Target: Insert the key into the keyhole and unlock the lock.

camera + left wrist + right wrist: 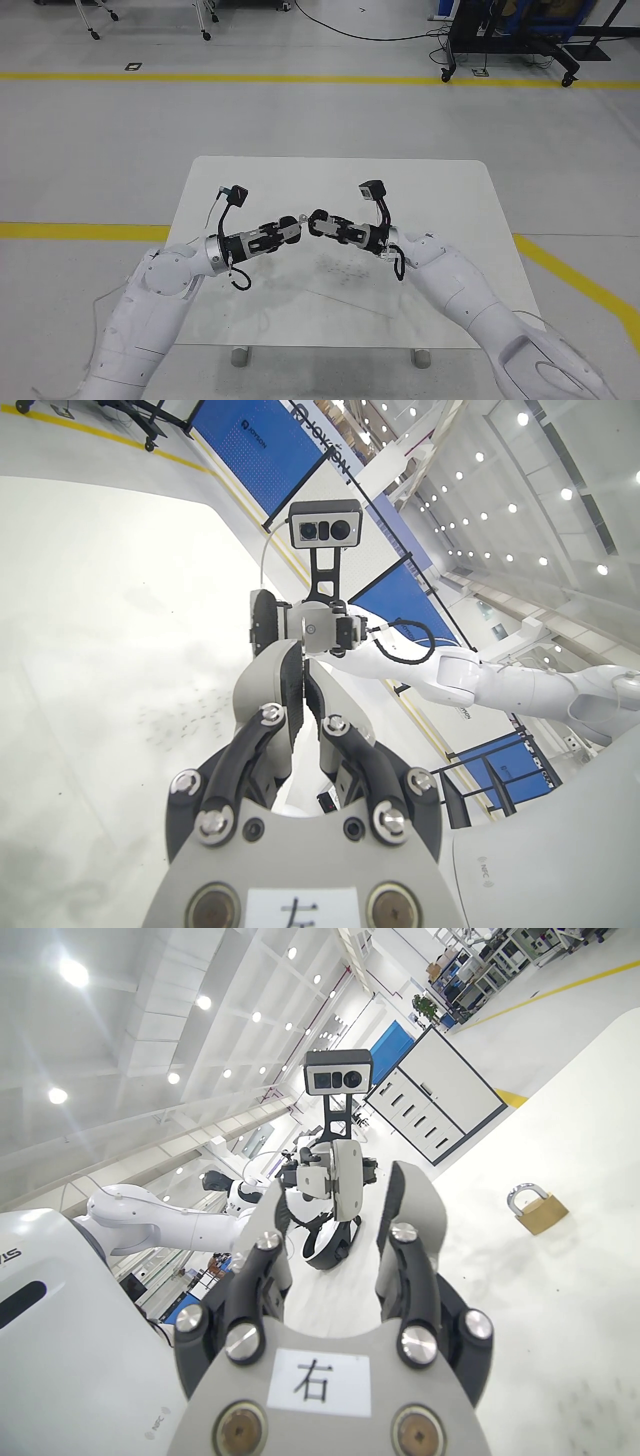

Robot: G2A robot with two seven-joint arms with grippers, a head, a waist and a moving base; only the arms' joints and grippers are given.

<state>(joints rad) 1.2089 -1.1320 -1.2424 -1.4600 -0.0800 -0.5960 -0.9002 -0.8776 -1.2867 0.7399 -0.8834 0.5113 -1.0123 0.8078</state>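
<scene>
Padlock (537,1209) on table (575,1303), left gripper (303,656) pinching key (304,638) — right gripper (339,1178) open

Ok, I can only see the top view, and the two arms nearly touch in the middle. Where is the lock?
Observer: The right wrist view shows a brass padlock lying on the white table, apart from both tools.
Operator: Is anything holding the key?
Observer: In the left wrist view the left tool is shut on a thin metal piece, most likely the key, which pokes out past its fingertips.
Operator: And the other tool?
Observer: The right tool is open, with nothing between its fingers.
</scene>
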